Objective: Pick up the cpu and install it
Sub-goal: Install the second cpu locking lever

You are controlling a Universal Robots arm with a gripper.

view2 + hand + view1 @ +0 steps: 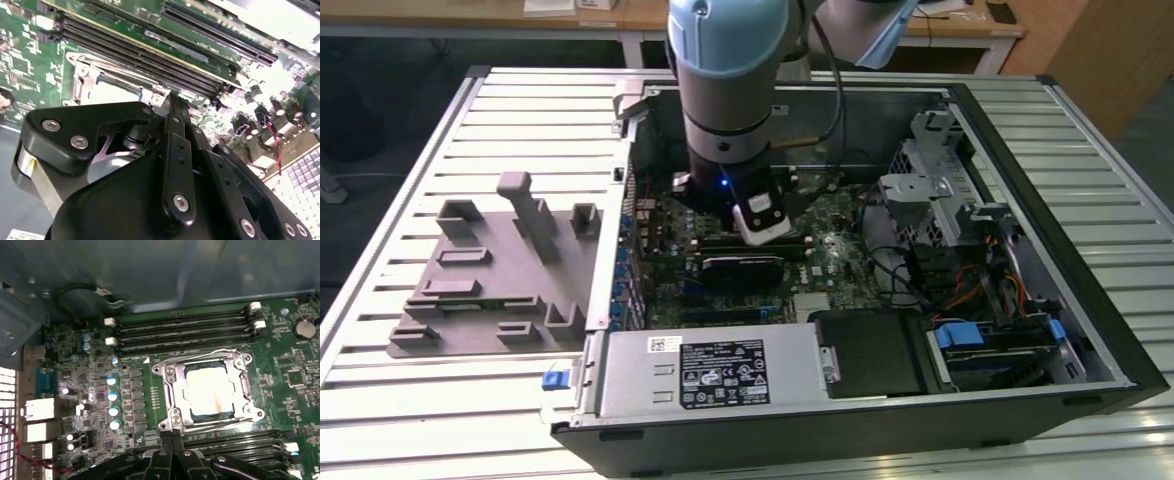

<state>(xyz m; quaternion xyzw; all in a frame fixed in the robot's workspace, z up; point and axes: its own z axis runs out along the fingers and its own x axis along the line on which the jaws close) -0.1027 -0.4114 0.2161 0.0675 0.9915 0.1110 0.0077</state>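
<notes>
While the black gripper [172,434] hangs low inside the open computer case, its two thin fingers [166,445] appear pressed together with nothing between them in the first wrist view, their tips just beside the near edge of the silver metal socket frame [170,390]. The cpu [207,392], a flat square chip with a shiny pale metal top and a thin dark rim, lies level inside that frame on the green motherboard [295,375], apart from the gripper. Rows of long black memory slots [185,327] run along the far side of the frame, and more run along the side next to the fingers. In the second wrist view the black gripper body [150,190] stands in front of the same frame [82,75]. In the exterior view the grey and blue arm [727,90] reaches straight down into the black tower case [1067,260], which lies on its side on a slatted white worktop [400,200]. A grey plastic fixture tray [487,270] sits on the worktop towards the exterior view's left of the case.
</notes>
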